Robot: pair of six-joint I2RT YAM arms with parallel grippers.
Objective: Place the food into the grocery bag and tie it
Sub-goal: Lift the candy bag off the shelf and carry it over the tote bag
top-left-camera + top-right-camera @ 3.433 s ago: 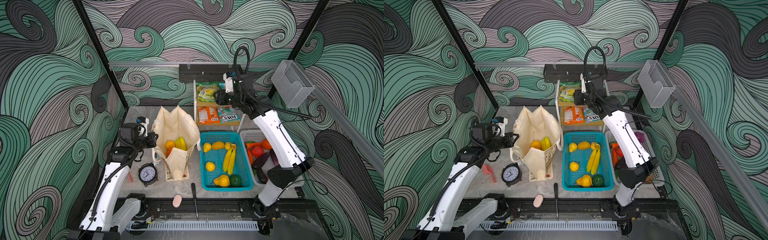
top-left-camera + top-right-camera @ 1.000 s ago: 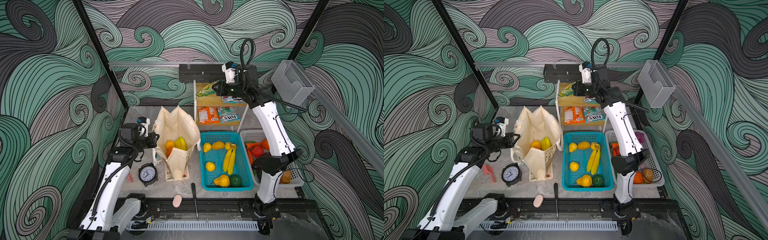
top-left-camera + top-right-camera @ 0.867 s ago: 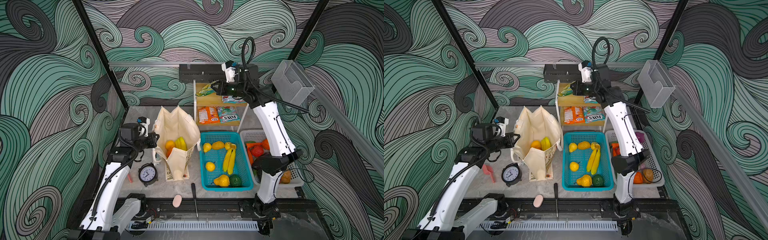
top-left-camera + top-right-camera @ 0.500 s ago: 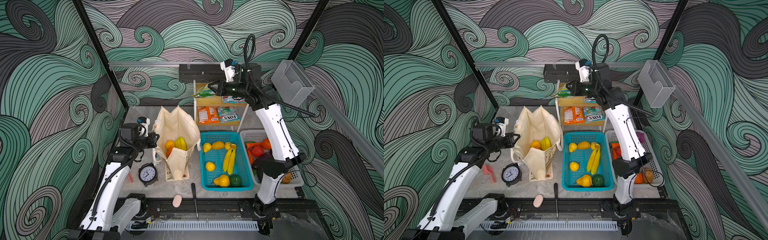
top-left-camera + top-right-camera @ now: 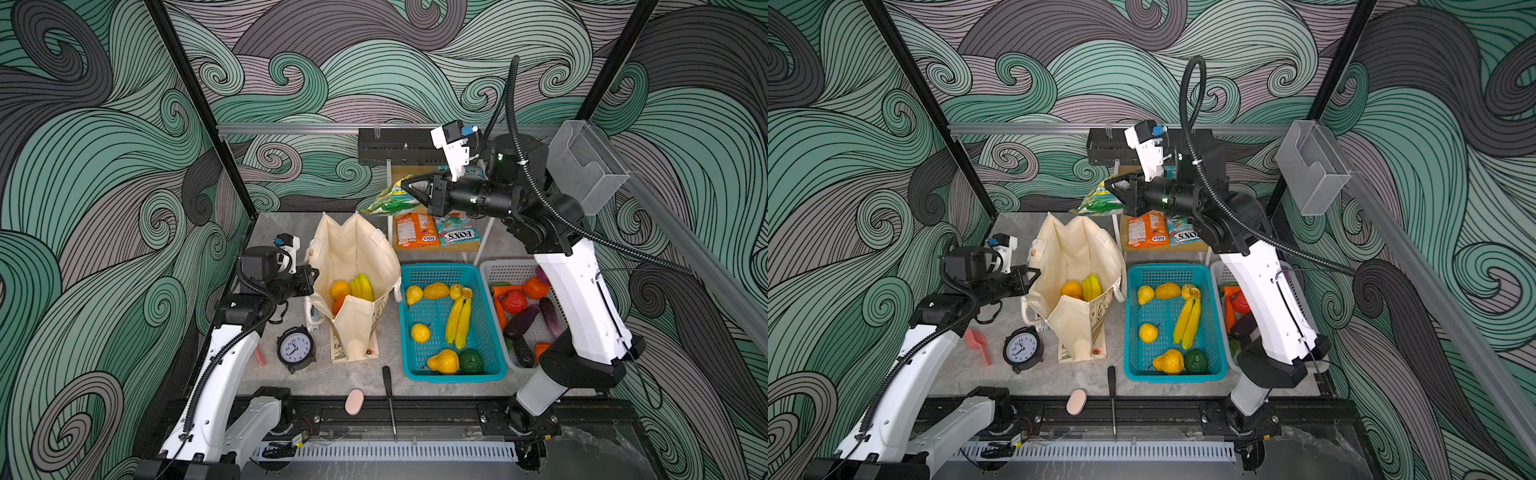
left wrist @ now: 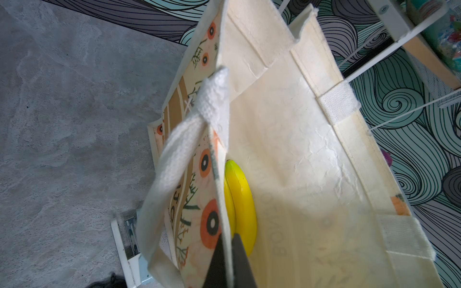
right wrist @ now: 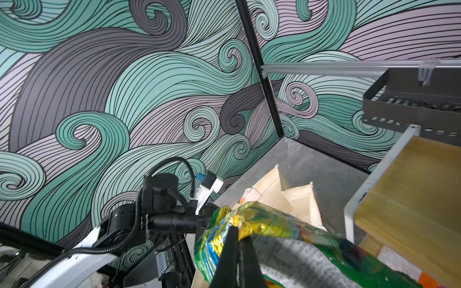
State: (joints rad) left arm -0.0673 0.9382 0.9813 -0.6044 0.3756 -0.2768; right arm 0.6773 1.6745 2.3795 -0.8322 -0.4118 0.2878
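**The right claw [image 5: 408, 188] carries a snack packet toward the bag.**

The right claw is pinched shut on a shiny green-and-yellow snack packet [image 5: 386, 201], which hangs in the air just off the small wooden shelf [image 7: 411, 187]. The packet is near the back edge of the big cream cloth grocery bag with white strap handles [image 5: 353, 249]. The left claw [image 5: 312, 276] is pinched shut on the bag's side rim and holds the mouth open. The bag stands on the grey desk [image 5: 291, 232] with a yellow banana [image 5: 360, 286] and a round orange [image 5: 340, 289] inside. This looks like the filling step. Next, the packet needs to go over the open mouth, come down, and then be let go. Tying looks far off.
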